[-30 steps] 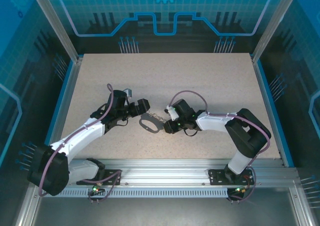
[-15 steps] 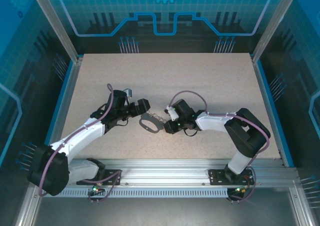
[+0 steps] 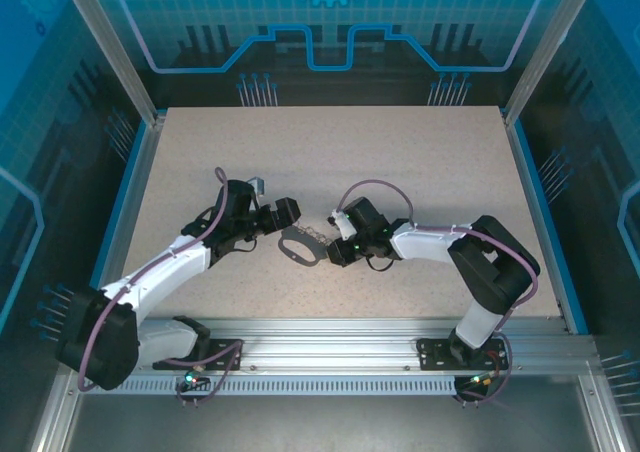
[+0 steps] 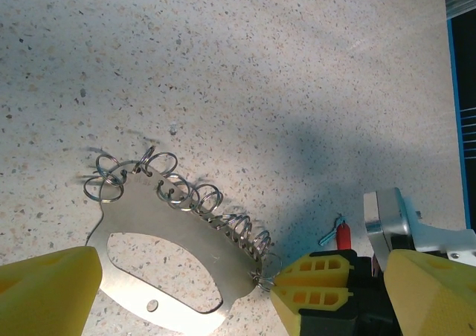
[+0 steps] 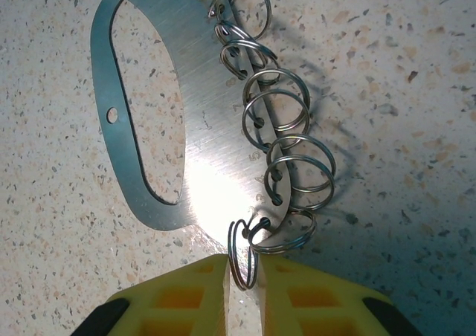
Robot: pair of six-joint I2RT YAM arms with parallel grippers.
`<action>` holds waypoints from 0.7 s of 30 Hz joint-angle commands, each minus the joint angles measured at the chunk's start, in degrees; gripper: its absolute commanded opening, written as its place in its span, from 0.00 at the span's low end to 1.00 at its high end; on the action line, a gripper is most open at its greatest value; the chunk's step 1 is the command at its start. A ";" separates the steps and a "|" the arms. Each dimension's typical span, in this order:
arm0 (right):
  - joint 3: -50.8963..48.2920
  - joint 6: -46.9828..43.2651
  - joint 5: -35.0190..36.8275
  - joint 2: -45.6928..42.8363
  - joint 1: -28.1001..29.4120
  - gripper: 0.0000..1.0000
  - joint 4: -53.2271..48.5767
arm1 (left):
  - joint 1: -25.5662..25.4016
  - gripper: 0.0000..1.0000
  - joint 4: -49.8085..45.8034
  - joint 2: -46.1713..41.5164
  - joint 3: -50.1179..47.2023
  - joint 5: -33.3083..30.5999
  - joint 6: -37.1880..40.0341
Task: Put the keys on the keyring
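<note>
The keyring [image 3: 298,244] is a flat steel plate with an oval cutout [image 5: 212,128] and several split rings along one edge, lying mid-table. My right gripper [image 5: 244,278] is shut on the end ring [image 5: 243,256], pinching it edge-on between its yellow fingers [image 4: 316,280]. One small key with a red head [image 4: 343,236] lies on the table just beside the right gripper, free. My left gripper [image 4: 242,299] stands wide open over the plate's other end [image 4: 160,273], its fingers far apart and touching nothing. From above, the left gripper [image 3: 283,222] and the right gripper [image 3: 328,246] face each other across the keyring.
The speckled tabletop [image 3: 330,162] stretches out behind the keyring. Blue side rails [image 3: 126,202] and the aluminium front rail [image 3: 330,332] border it. A metal bracket of the right wrist [image 4: 390,221] sits close to the red key.
The right gripper's fingers have closed in on the end ring. Both arms have barely moved, and the left gripper stays wide open.
</note>
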 commanded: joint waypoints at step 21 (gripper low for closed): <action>2.69 0.01 0.79 -1.30 0.63 0.00 -4.52 | 0.42 0.99 1.88 0.45 1.16 1.59 0.07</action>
